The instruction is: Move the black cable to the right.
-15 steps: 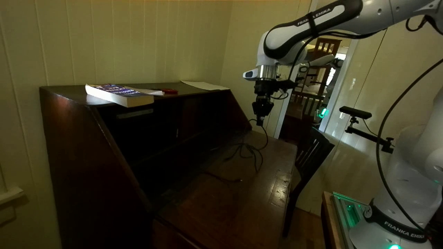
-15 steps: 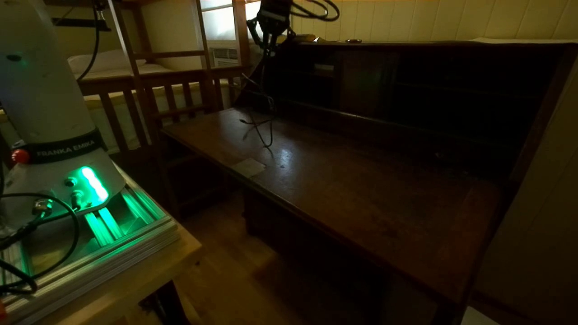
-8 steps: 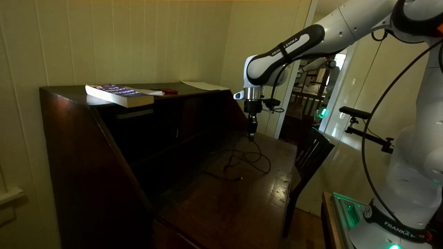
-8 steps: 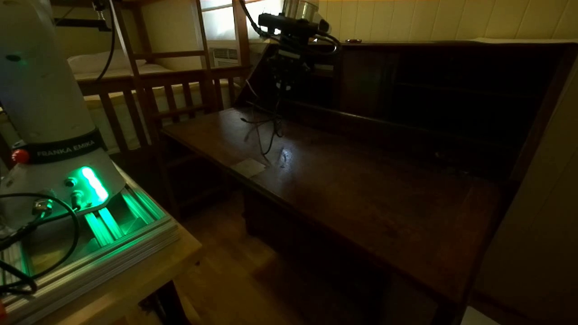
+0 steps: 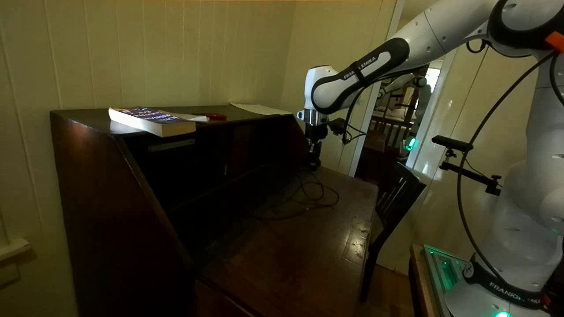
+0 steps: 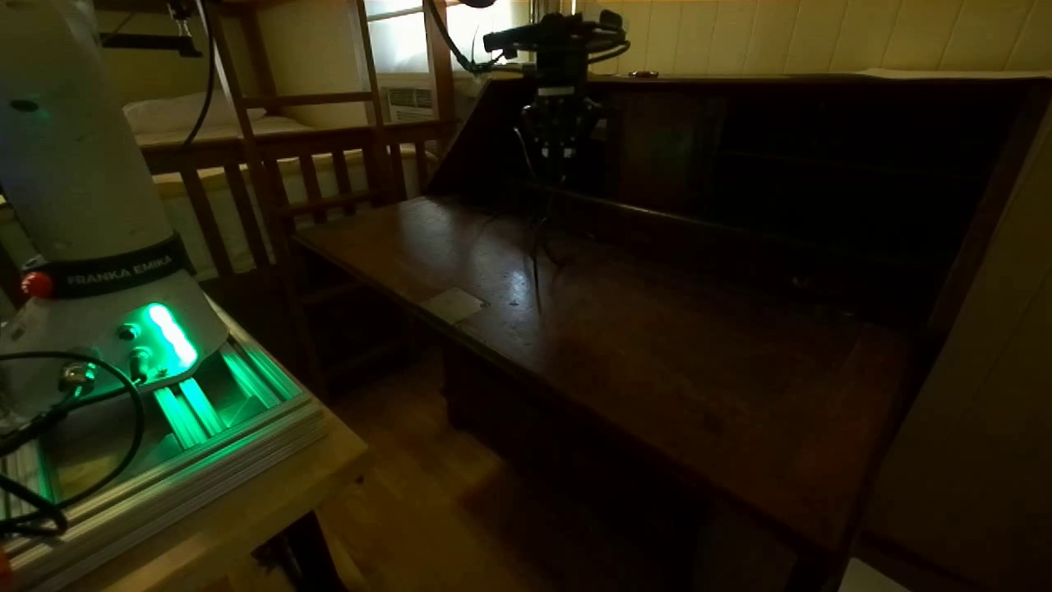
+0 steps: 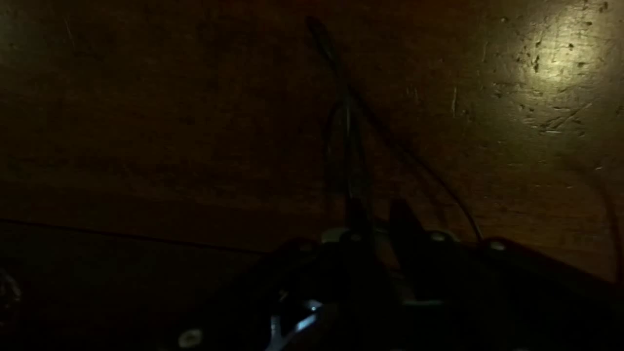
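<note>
The black cable lies in loose loops on the dark desktop, and a strand of it rises to my gripper. In an exterior view the cable hangs faintly below the gripper. Seen from the wrist, the cable runs down to the left finger, and another strand bends off to the right. A narrow gap separates the fingertips of the gripper, so it stands slightly open. Whether the cable still touches the left finger is too dark to tell.
The desk's shelved hutch rises behind the desktop, with a thick book, a red object and a paper sheet on top. A dark chair stands at the desk's side. A pale plate is set near the front edge.
My gripper has come down closer to the desk and shifted toward the hutch. The cable has moved along with it, and more of its loops now rest on the desktop.
</note>
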Motion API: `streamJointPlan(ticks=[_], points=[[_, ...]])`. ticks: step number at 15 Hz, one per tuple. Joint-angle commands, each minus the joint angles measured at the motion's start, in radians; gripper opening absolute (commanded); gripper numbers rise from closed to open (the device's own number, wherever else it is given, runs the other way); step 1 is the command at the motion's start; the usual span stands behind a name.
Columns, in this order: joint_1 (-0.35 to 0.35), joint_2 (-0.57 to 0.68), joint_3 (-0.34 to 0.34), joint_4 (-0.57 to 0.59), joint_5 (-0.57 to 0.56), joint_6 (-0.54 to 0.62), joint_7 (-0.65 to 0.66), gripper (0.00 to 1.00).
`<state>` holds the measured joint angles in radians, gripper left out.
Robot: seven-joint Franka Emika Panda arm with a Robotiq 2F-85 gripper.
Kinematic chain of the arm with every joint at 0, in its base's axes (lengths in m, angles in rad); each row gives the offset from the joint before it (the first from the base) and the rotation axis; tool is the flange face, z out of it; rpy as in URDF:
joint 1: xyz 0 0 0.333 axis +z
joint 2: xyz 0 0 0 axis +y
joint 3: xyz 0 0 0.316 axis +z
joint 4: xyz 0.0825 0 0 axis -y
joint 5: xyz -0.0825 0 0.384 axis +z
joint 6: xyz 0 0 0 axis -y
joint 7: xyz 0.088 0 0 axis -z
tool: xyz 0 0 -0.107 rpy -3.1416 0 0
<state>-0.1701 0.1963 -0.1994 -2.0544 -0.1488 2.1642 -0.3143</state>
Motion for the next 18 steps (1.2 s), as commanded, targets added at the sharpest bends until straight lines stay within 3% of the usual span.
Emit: streamJointPlan(ticks=[1, 8, 11, 15, 18], points=[[0.001, 0.008, 0.018, 0.040, -0.041, -0.088, 0.033, 0.51], [0.014, -0.068, 0.070, -0.014, -0.025, -0.070, -0.072, 0.98], [0.047, -0.130, 0.097, -0.075, -0.043, -0.025, -0.021, 1.00], [0.077, -0.165, 0.123, -0.118, -0.008, -0.069, 0.007, 1.00], [0.080, -0.188, 0.119, -0.211, -0.033, 0.064, 0.034, 1.00]])
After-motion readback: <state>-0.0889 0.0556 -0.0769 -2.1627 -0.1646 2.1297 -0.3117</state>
